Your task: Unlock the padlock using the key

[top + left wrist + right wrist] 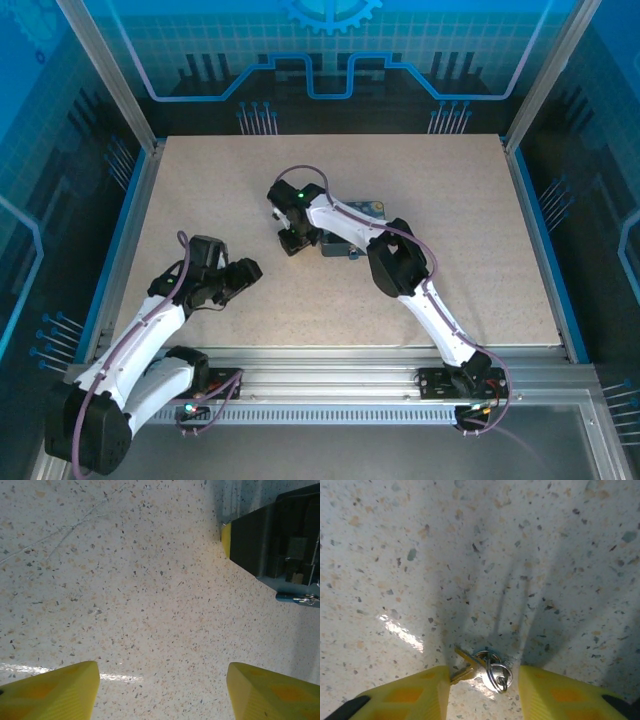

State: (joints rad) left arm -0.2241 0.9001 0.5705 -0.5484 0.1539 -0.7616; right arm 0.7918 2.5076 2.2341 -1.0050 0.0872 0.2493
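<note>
Straddling the key (466, 670) on the table (250, 180) just beside the blue tin box (368, 208), we hold the right end effector (483, 690) open around it for a pinch, our left end effector (162, 687) open and empty.

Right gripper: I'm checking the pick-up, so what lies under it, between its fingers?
Under the right gripper a key on a small ring lies on the speckled table. Where the key reaches the yellow finger, its tip may be covered.
</note>
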